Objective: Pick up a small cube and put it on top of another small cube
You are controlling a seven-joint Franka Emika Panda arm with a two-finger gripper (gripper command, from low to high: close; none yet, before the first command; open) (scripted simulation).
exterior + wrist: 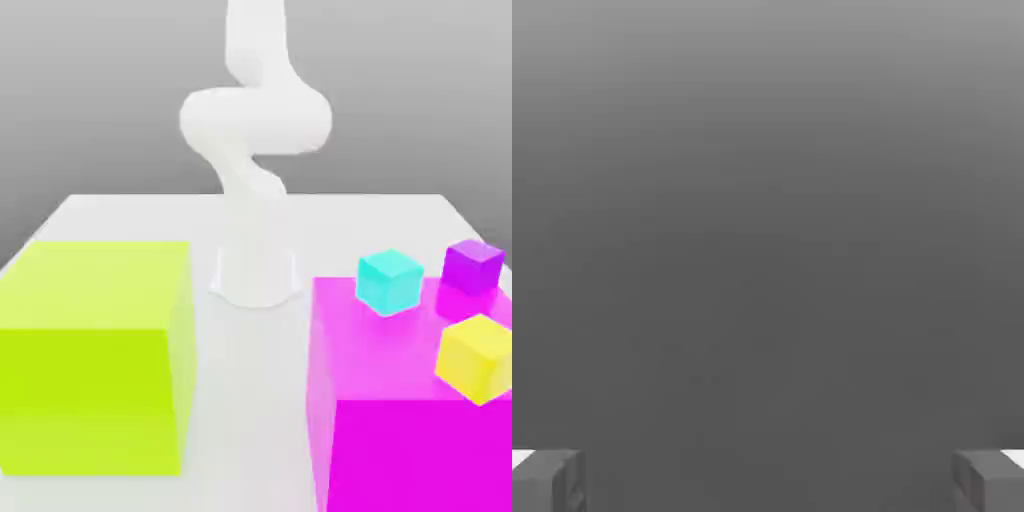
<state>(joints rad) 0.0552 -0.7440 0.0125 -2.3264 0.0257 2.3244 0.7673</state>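
Three small cubes rest on the big magenta block at the exterior view's right: a cyan cube, a purple cube behind it to the right, and a yellow cube nearest the front. The white arm rises from its base at the table's middle back, and its upper part runs out of the picture. In the hand view my gripper stands open, its two grey fingertips far apart with nothing between them, facing plain grey background.
A large lime-green block occupies the exterior view's left of the white table. A strip of bare table runs between the green and magenta blocks. The arm's base stands behind that strip.
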